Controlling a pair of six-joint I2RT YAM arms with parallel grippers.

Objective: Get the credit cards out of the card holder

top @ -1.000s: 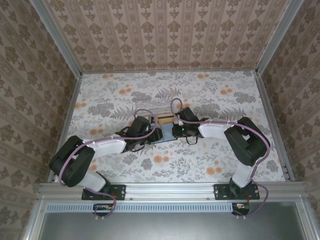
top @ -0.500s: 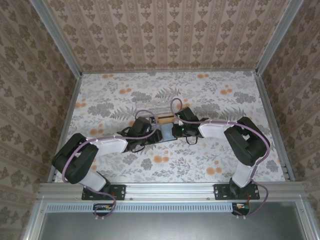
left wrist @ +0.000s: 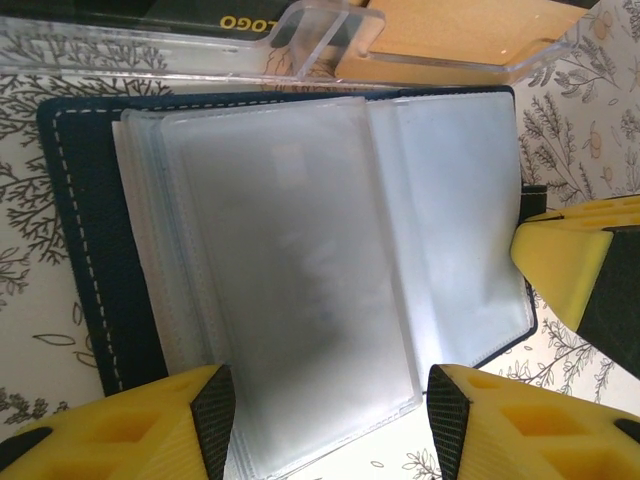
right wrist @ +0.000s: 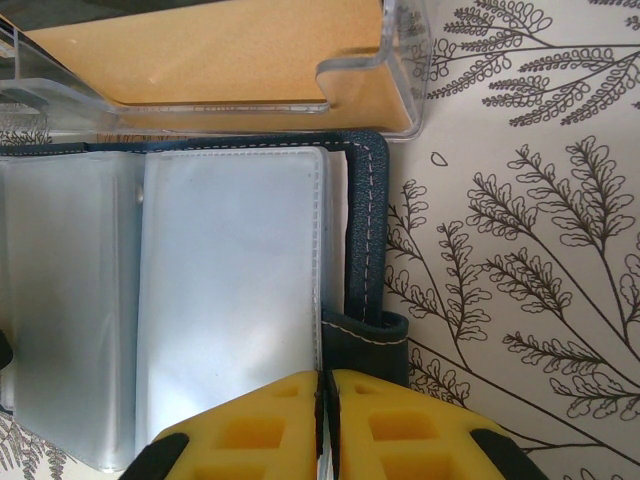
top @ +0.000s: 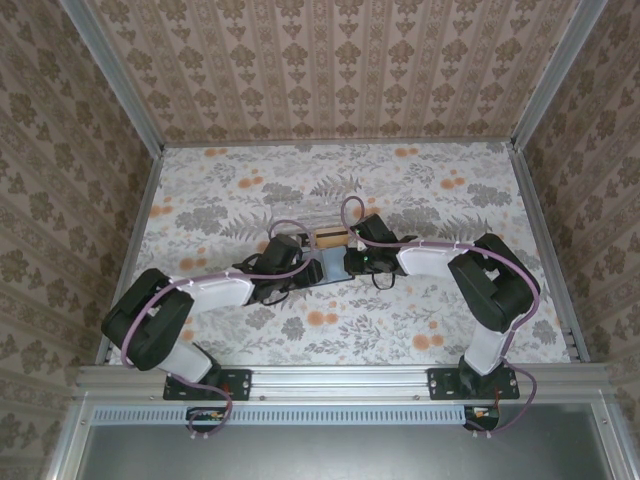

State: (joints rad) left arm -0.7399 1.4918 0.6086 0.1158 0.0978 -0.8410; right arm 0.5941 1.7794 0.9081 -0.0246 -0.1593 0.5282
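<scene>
The dark navy card holder [left wrist: 80,250] lies open on the table, its clear sleeves [left wrist: 300,270] facing up and looking pale and blank. My left gripper [left wrist: 325,425] hovers open over the near edge of the left sleeves, one finger on each side of a page. My right gripper [right wrist: 327,378] is shut on the thin right edge of the holder [right wrist: 365,240], beside the snap tab [right wrist: 370,345]. An orange-tan credit card [right wrist: 230,55] lies in the clear plastic box just behind. From above, both grippers [top: 300,268] [top: 347,262] meet at the holder [top: 322,268].
The clear plastic box [left wrist: 320,50] touches the holder's far edge and also holds a black card printed LOGO [left wrist: 200,15]. My right gripper's yellow finger [left wrist: 565,270] sits at the holder's right edge. Floral table [top: 450,200] spreads on all sides, walled around.
My left arm has shifted slightly and its jaws have narrowed a little. The holder, the box and the right gripper have not moved.
</scene>
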